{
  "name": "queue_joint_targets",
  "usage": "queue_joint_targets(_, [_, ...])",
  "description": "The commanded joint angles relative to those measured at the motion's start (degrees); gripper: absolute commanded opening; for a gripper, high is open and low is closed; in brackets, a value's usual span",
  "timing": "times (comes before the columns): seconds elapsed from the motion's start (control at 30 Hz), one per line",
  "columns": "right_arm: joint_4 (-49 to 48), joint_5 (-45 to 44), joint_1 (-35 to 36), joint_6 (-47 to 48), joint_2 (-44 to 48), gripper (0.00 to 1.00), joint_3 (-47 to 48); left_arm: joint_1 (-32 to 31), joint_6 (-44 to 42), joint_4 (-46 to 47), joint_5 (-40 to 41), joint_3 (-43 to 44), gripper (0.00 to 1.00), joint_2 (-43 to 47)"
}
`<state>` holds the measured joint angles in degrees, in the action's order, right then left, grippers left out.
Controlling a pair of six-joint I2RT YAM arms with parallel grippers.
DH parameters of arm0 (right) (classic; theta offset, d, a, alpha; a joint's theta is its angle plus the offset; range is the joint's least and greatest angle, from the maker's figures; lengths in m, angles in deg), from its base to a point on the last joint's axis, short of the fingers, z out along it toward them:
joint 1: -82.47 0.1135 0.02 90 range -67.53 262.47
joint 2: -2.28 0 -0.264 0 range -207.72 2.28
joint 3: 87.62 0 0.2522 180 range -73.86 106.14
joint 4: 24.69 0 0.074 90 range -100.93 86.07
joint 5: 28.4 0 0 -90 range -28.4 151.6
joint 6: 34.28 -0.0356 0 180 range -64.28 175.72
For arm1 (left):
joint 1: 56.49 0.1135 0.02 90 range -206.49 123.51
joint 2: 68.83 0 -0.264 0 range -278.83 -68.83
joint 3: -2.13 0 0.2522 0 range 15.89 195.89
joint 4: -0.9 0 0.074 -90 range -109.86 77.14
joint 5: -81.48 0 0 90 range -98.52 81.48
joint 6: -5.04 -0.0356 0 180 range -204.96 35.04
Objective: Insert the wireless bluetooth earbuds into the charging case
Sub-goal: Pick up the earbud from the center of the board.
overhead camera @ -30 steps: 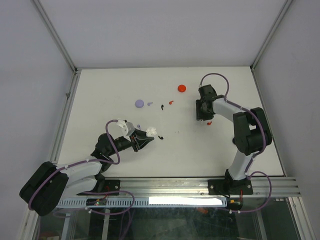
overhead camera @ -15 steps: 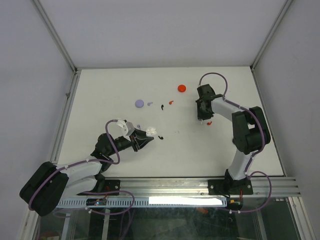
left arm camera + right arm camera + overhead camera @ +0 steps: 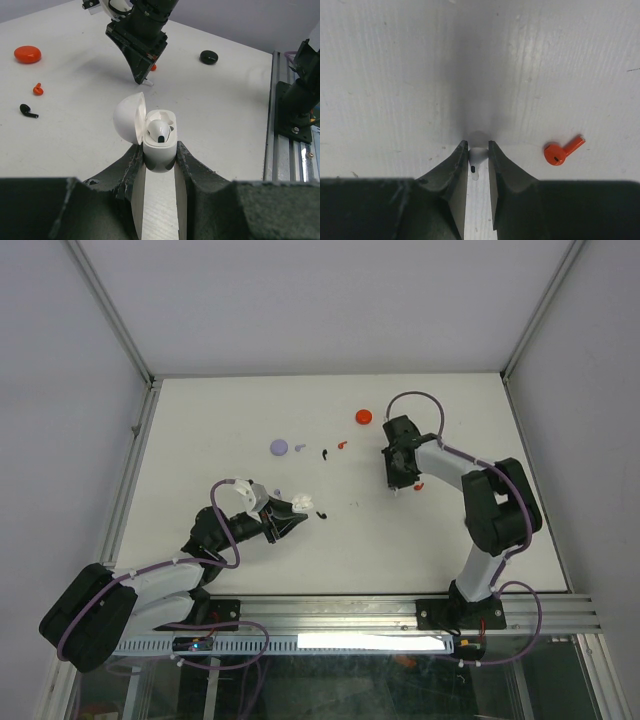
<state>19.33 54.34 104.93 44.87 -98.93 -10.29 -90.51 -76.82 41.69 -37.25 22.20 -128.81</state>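
My left gripper (image 3: pixel 296 508) is shut on the base of an open white charging case (image 3: pixel 159 147). Its lid (image 3: pixel 127 117) is swung left and one white earbud (image 3: pixel 161 131) sits inside. My right gripper (image 3: pixel 476 146) is shut on a second white earbud (image 3: pixel 475 160), pointing down just above the table and right of centre in the top view (image 3: pixel 398 487). It also shows in the left wrist view (image 3: pixel 141 75), beyond the case. A red earbud (image 3: pixel 560 151) lies just to its right on the table (image 3: pixel 418 485).
At the back lie a red round case (image 3: pixel 364 416), a lilac round case (image 3: pixel 279 447), a lilac earbud (image 3: pixel 300 447), a black earbud (image 3: pixel 324 453) and another red earbud (image 3: pixel 343 445). A black round case (image 3: pixel 321 513) lies near my right arm.
My right gripper has shifted a little to the left with the white earbud in it. The left arm and the case have stayed still.
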Motion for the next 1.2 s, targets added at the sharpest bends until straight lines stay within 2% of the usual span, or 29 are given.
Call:
queue_joint_targets(0.0, [2.04,0.21,1.28,-0.98,0.97,0.23,0.14,0.51,0.49,4.35,-1.77,1.17,0.0,0.1])
queue_joint_targets(0.37, [6.5,-1.19,2.94,-2.28,-1.05,0.31,1.28,0.45,0.31,3.72,-1.64,1.08,0.0,0.98])
queue_joint_targets(0.67, [7.32,-0.64,3.03,-3.42,-2.51,0.33,2.03,0.45,0.18,3.12,-1.5,1.08,0.0,1.46])
queue_joint_targets(0.93, [7.93,-0.21,3.04,-3.99,-4.78,0.33,2.34,0.5,0.27,3.12,-1.59,1.08,0.0,1.53])
queue_joint_targets(1.17, [8.1,-0.55,3.67,-4.29,-2.77,0.26,1.6,0.45,1.15,4.91,-1.82,0.74,0.0,1.22])
